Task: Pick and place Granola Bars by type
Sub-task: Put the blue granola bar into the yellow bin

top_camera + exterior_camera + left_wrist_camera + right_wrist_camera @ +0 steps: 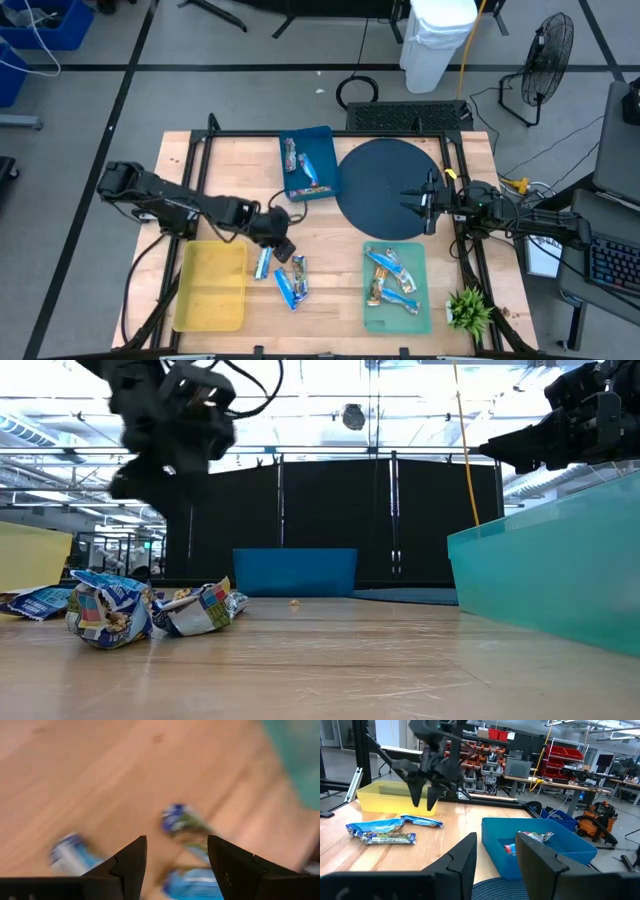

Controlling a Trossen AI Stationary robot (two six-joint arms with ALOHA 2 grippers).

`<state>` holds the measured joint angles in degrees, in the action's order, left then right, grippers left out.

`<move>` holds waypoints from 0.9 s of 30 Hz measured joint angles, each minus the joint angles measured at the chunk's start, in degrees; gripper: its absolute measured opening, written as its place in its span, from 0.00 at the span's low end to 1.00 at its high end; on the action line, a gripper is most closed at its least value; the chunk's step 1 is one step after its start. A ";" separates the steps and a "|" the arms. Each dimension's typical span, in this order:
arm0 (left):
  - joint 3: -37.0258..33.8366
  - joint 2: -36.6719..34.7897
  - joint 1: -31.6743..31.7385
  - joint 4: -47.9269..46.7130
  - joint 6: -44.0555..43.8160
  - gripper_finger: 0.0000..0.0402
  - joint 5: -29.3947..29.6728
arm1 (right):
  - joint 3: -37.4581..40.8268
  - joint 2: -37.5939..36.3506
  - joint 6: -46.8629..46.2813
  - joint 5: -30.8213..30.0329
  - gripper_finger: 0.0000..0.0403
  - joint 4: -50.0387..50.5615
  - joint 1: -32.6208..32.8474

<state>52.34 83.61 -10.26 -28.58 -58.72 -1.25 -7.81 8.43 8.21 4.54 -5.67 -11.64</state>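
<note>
High view: left gripper (pixel 281 243) sits over bare wood mid-table, just above three loose blue-and-white wrapped granola bars (pixel 290 280) lying between the flat yellow rectangular tray (pixel 211 287) and the teal rectangular tray (pixel 398 300). Teal tray holds several blue-silver bars (pixel 391 277). Blue rectangular tray (pixel 320 150) at the back holds two bars, one reddish-brown. Right gripper (pixel 428 201) waits over the edge of the dark round mat (pixel 385 185), across from the blue tray.

Low view: left gripper hangs above the table, fingers off the wood, nothing in them. Two crumpled wrappers (pixel 150 608) lie below it, a flat blue one further left. Teal tray wall fills the right; right arm up top right.

Left wrist view: fingers (pixel 131 862) half open, empty, bars on the wood between and beyond them; blurred.

Right wrist view: right fingers (pixel 461 860) parted moderately, empty, hovering at the mat edge. Blue tray ahead with bars inside; left gripper (pixel 422 795) open above the loose bars, yellow tray behind.
</note>
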 joint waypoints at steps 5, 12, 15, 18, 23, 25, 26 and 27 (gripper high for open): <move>0.00 0.25 -2.99 -7.55 -7.52 0.53 8.89 | 0.00 -0.02 -0.02 0.00 0.31 -0.02 -0.01; -0.37 0.37 -4.13 -11.21 -14.79 0.53 9.85 | 0.00 -0.02 0.00 0.00 0.31 -0.04 0.00; -1.17 0.37 -4.11 -11.39 -16.34 0.53 9.17 | 0.00 0.00 0.00 0.00 0.31 -0.02 0.00; -2.30 0.37 -4.11 -11.42 -16.94 0.53 8.77 | 0.00 0.00 -0.02 0.00 0.31 -0.02 -0.01; -3.61 0.37 -4.10 -11.45 -18.03 0.53 8.67 | 0.00 -0.01 0.00 0.00 0.31 -0.04 0.00; -3.93 0.87 -4.09 -11.15 -18.11 0.53 8.57 | 0.00 0.00 -0.02 0.00 0.31 -0.02 0.00; -3.93 1.53 -4.09 -10.88 -18.12 0.53 8.28 | 0.00 0.00 -0.02 0.00 0.31 -0.04 -0.02; -3.95 2.23 -4.09 -10.79 -18.11 0.53 7.61 | 0.00 0.00 -0.01 0.00 0.31 -0.04 0.00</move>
<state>48.39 85.84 -14.35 -39.37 -76.83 6.36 -7.81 8.43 8.20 4.54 -5.71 -11.64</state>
